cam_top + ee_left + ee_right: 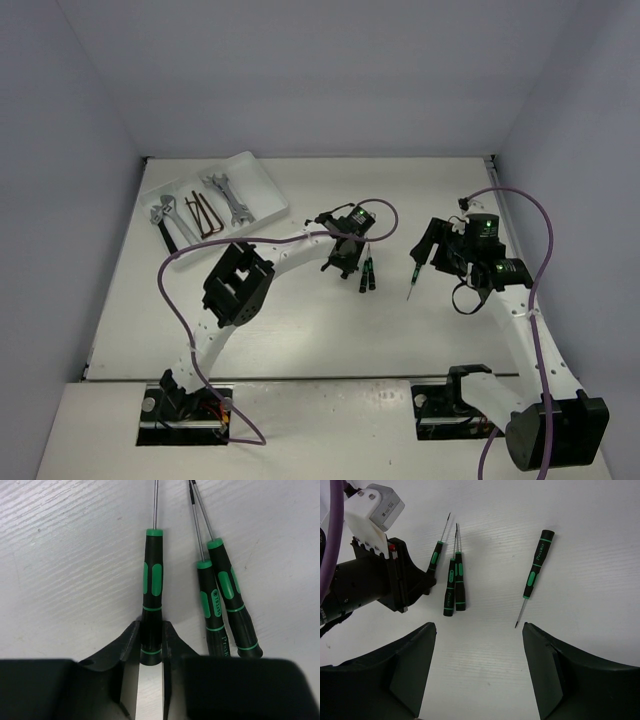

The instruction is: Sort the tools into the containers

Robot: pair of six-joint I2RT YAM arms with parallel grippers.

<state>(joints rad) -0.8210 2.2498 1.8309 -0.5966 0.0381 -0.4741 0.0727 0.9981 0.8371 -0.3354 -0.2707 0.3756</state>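
Left gripper pinching butt of held screwdriver at lower centre of left wrist view, fingers pressing both sides of handle. Right gripper hanging wide apart, gripping nothing, above table. White tray sitting upper left of top view, carrying wrenches and hex keys. Two screwdrivers lying side by side just right of held one. Lone screwdriver lying upper right of right wrist view.

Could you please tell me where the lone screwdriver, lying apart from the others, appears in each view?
Top external: the lone screwdriver lies right of centre, beside the right arm.
Left wrist: not in it.
Right wrist: the lone screwdriver lies upper right, tip pointing down-left.
Shared landmark: the side-by-side pair of screwdrivers.
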